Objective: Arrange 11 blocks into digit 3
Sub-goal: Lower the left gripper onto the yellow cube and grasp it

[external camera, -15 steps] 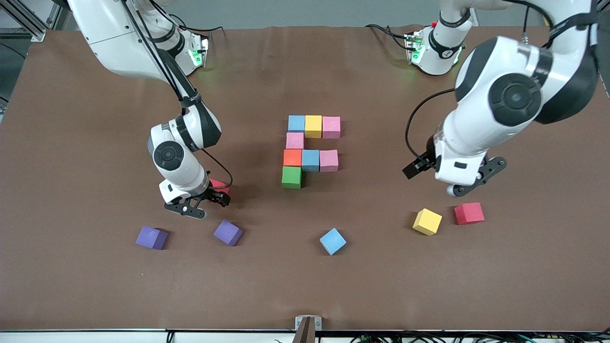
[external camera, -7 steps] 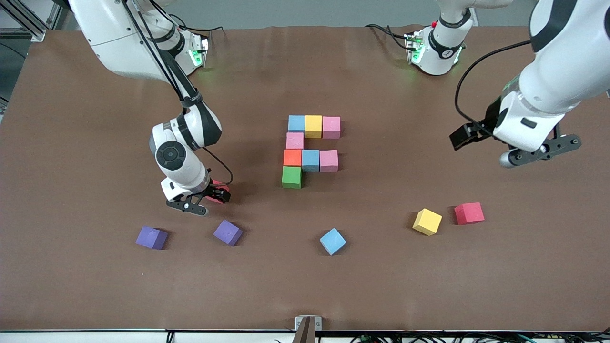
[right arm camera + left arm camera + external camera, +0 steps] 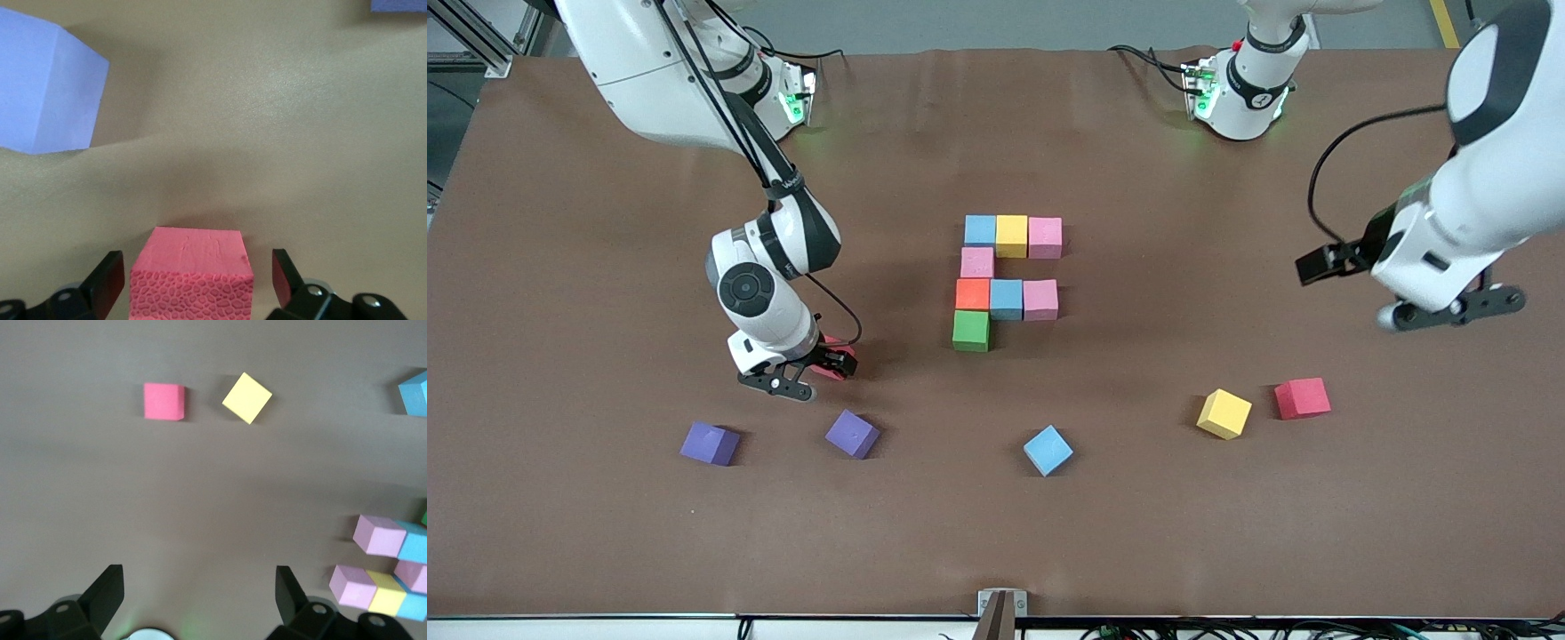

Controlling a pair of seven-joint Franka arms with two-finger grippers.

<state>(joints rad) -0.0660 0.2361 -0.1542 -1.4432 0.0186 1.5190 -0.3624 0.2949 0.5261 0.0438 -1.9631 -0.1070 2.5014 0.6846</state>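
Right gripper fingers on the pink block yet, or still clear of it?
Apart. The right wrist view shows the pink block between the right gripper's open fingers, with a strip of table visible on each side.

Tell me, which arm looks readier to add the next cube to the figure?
The right one, probably. Its right gripper sits low with open fingers either side of a pink cube. The left gripper hangs open and empty above bare table.
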